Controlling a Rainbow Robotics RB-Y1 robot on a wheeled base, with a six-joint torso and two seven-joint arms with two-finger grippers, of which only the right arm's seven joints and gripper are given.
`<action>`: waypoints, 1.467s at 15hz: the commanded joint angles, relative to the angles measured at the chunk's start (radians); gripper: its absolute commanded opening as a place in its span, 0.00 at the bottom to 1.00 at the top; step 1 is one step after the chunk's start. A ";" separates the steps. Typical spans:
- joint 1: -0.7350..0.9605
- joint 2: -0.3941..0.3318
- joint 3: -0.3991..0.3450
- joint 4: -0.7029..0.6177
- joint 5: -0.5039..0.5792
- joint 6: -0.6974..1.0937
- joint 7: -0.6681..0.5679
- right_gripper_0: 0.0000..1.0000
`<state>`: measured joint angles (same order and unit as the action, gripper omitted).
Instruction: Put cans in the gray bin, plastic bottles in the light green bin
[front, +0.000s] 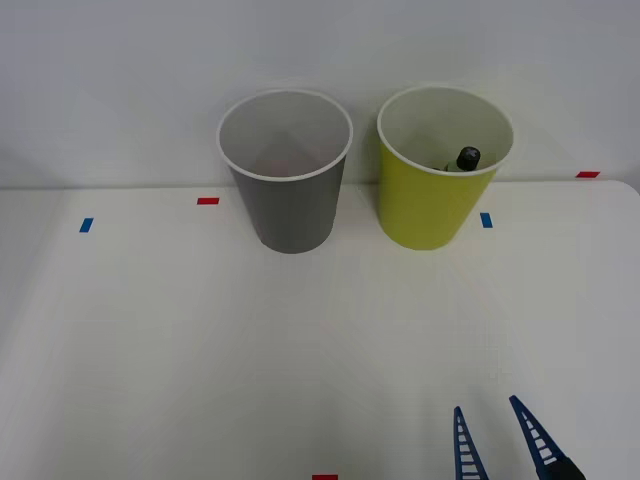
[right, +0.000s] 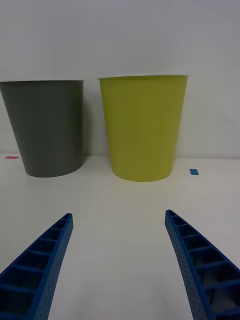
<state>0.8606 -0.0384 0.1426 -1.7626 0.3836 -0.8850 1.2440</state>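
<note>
Table looks cleared, so the job seems done; the right gripper is already back and holding still, well away from both bins. The right gripper (front: 494, 438) sits near the table's front edge, fingers spread apart, holding nothing, touching nothing. One plastic bottle (front: 467, 158) lies inside the light green bin (front: 432, 215), black cap showing; the gray bin (front: 293, 215) stands just beside it.

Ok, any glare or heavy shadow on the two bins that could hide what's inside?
Front view: even light, no glare; the gray bin has a shaded inside, the light green bin shows a black bottle cap. Right wrist view: soft shadows at the bin bases, insides hidden.
</note>
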 joint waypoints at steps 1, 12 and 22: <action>0.000 0.000 0.000 0.000 0.000 0.000 0.000 0.62; 0.000 0.000 0.000 0.000 0.000 0.000 0.000 0.63; 0.000 0.000 0.000 0.000 0.000 0.000 0.000 0.63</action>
<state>0.8606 -0.0383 0.1426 -1.7626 0.3836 -0.8851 1.2440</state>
